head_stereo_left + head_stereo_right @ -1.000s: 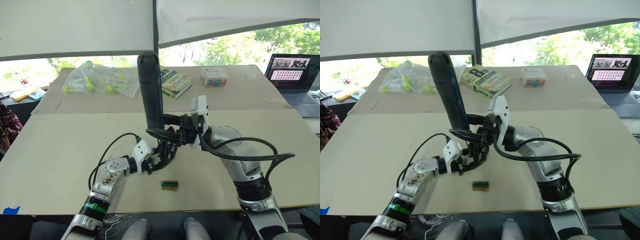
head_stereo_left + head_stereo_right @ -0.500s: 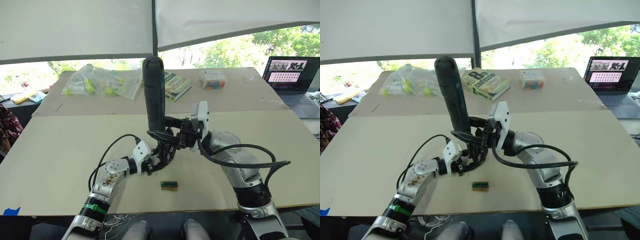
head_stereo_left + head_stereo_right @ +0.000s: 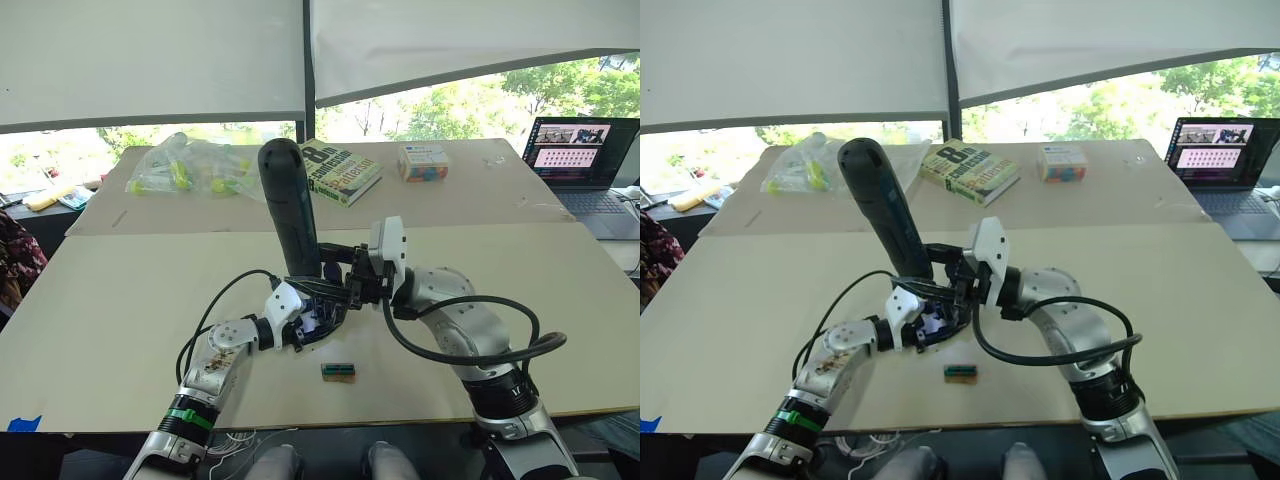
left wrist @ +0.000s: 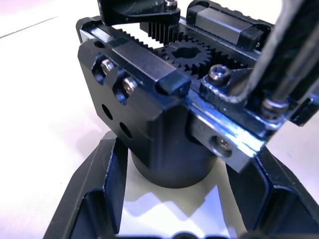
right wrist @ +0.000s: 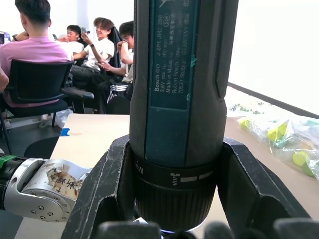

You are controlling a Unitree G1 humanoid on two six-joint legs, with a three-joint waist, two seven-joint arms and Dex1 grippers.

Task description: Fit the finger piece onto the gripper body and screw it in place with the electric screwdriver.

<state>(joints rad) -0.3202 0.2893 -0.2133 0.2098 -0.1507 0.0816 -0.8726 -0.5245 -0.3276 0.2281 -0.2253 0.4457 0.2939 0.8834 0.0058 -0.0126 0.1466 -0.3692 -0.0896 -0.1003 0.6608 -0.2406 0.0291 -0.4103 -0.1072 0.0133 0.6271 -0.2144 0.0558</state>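
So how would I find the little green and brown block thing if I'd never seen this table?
Start at the big tan table and find the two robot arms meeting in its middle, where the right gripper holds up the tall black electric screwdriver. Just in front of them, toward the near edge, lies the small green-and-brown block. It sits alone, touching nothing, the one coloured bit beside all that black.

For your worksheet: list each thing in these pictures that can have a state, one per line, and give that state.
Electric screwdriver: held, tilted, bit end down at the gripper body.
Gripper body: clamped, gears exposed on top.
Right gripper: jaws shut on the electric screwdriver.
Left gripper: jaws shut on the gripper body's round base.
Laptop: open, screen lit.
Book: closed, lying flat.
Small green-and-brown block: lying loose on the table.
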